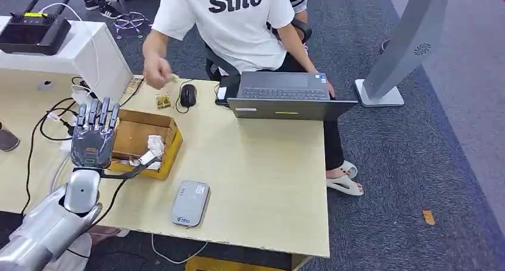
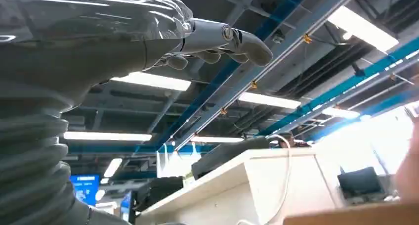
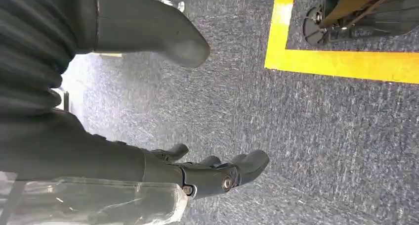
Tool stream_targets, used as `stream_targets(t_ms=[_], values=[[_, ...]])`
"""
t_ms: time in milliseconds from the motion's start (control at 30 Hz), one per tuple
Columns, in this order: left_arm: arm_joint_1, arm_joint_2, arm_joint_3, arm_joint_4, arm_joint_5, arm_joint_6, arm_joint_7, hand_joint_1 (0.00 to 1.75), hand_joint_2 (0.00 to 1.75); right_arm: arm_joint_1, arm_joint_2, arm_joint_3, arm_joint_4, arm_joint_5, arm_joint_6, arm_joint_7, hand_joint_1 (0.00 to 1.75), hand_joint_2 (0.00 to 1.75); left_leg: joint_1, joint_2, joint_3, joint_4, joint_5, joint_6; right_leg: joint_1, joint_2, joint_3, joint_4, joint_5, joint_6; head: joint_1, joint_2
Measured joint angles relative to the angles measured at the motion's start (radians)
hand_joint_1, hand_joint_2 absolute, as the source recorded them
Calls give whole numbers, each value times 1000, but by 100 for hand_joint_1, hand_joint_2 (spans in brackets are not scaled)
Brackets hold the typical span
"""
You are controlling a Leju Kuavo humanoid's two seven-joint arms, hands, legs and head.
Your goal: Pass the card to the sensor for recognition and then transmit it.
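Observation:
The grey flat sensor (image 1: 190,203) lies on the wooden table (image 1: 268,181) near its front edge. My left hand (image 1: 95,134) is raised at the table's left, beside and partly over a cardboard box (image 1: 146,141), fingers (image 1: 98,113) straight and apart, thumb (image 1: 132,168) out sideways. In the left wrist view the left hand's fingers (image 2: 222,42) hold nothing and the camera looks at the ceiling. My right hand (image 3: 212,173) hangs over the blue-grey carpet, loosely curled and empty. I cannot make out a card; the person's hand (image 1: 158,73) holds a small pale thing.
A person in a white shirt (image 1: 229,21) sits behind the table at a laptop (image 1: 286,95). A mouse (image 1: 188,94), cables (image 1: 53,128) and a white unit with a black controller (image 1: 33,30) stand at the back left. A grey stand (image 1: 399,50) rises at right.

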Motion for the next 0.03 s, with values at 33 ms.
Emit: stream_targets(t_ms=[33], values=[[7, -6, 28, -14, 0, 8, -24, 0, 175, 0, 0, -2, 0, 0, -2, 0, 0, 175, 0, 0, 0, 0, 0, 0, 0, 0, 0, 0, 0, 0, 0, 0]])
